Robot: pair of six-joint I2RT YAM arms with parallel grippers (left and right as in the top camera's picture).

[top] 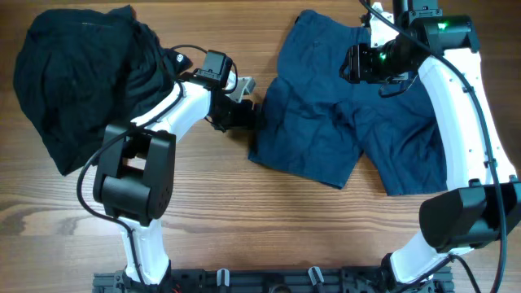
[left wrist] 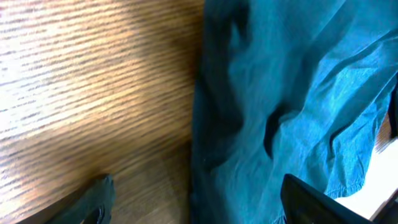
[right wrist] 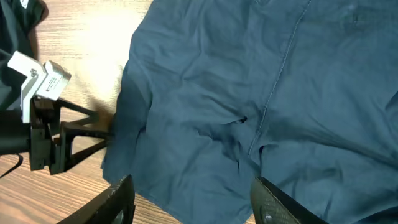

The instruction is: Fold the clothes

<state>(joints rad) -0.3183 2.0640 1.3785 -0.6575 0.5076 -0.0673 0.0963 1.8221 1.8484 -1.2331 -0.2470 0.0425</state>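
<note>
Blue shorts (top: 350, 114) beneath left end effector (left wrist: 202, 202) and right end effector (right wrist: 193, 202), both agape, empty; black heap (top: 81, 81) entire only overhead.

A light-brown wooden counter (top: 269, 220), its grain running side to side, fills the overhead view; a black slotted rail (top: 269, 281) lines its near edge.

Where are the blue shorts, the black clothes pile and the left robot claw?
blue shorts (top: 326, 122), overhead view, middle of the fabric.
black garment (top: 73, 81), overhead view, centre of the crumpled heap.
left gripper (top: 249, 116), overhead view, between its fingertips at the shorts' edge.
</note>
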